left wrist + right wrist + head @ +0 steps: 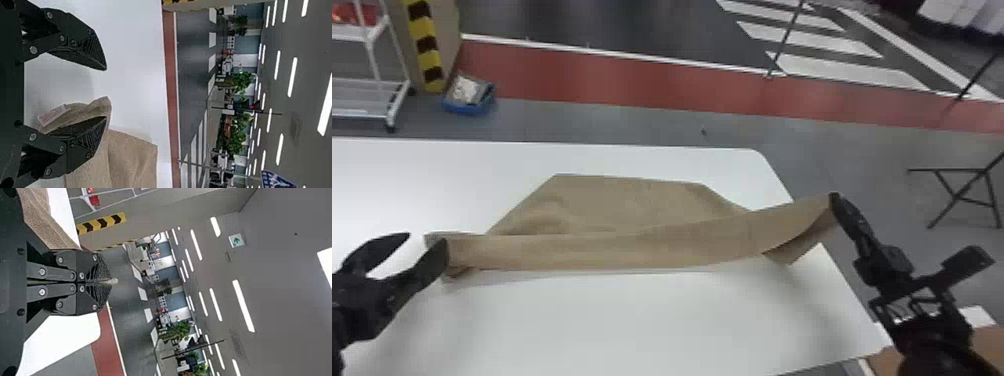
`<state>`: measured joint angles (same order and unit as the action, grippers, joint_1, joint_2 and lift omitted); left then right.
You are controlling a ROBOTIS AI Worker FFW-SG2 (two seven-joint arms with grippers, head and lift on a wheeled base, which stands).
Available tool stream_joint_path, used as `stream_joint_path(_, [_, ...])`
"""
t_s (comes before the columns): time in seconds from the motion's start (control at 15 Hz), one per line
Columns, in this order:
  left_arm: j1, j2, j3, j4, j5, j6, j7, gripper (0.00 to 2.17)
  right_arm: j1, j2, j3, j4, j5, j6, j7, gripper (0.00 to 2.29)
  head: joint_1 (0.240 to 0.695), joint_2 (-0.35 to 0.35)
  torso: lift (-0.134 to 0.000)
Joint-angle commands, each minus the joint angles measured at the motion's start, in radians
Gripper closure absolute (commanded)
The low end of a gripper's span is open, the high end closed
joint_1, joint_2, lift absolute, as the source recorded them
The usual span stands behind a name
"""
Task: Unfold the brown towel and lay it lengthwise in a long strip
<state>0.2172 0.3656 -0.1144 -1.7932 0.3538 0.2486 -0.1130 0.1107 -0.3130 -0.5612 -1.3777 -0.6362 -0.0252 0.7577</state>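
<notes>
While our right gripper (834, 197) clamps the brown towel (612, 250) by its raised right end, we find its long axis running left-right mid-frame, left end beside our spread left gripper (426, 239).

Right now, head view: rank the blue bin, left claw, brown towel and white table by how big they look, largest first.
1. white table
2. brown towel
3. left claw
4. blue bin

We find the white table (632, 315) cut off at the head view's left edge. We can't read the label (53, 114) on the brown towel (612, 250) or identify the blue bin's (461, 108) contents.
</notes>
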Motion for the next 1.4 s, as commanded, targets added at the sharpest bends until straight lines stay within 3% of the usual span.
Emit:
stream_joint_path(0.0, [0.013, 0.001, 0.015, -0.035, 0.022, 0.058, -0.016, 0.54, -0.008, 0.002, 0.007, 0.002, 0.006, 0.0, -0.004, 1.67, 0.695, -0.317, -0.123])
stream_joint_path(0.2, [0.013, 0.001, 0.015, -0.038, 0.024, 0.073, -0.023, 0.54, -0.009, 0.003, 0.012, 0.002, 0.006, 0.0, -0.006, 1.67, 0.695, -0.321, -0.123])
stream_joint_path(0.33, [0.013, -0.001, 0.016, -0.04, 0.025, 0.07, -0.02, 0.69, -0.009, 0.002, 0.007, 0.002, 0.009, 0.0, -0.006, 1.67, 0.695, -0.32, -0.123])
stream_joint_path(0.73, [0.011, -0.005, 0.019, -0.051, 0.028, 0.07, -0.01, 0.7, -0.009, -0.001, -0.002, 0.012, 0.013, 0.003, -0.006, 1.67, 0.695, -0.324, -0.123])
stream_joint_path(0.8, [0.013, -0.005, 0.019, -0.052, 0.028, 0.073, -0.01, 0.79, -0.011, -0.001, -0.002, 0.016, 0.013, 0.003, -0.006, 1.67, 0.695, -0.325, -0.123])
stream_joint_path(0.87, [0.013, -0.005, 0.019, -0.054, 0.028, 0.076, -0.002, 1.37, -0.013, -0.003, -0.002, 0.019, 0.013, 0.003, -0.006, 1.67, 0.695, -0.327, -0.123])
stream_joint_path(1.0, [0.011, 0.001, 0.027, -0.064, 0.027, 0.125, -0.039, 1.53, -0.019, -0.005, -0.002, 0.028, 0.013, 0.0, -0.008, 1.67, 0.695, -0.328, -0.123])
stream_joint_path(1.33, [0.033, -0.002, 0.076, -0.14, 0.036, 0.122, -0.036, 1.54, -0.017, -0.008, -0.003, 0.008, 0.015, 0.003, -0.009, 1.67, 0.695, -0.336, -0.123])
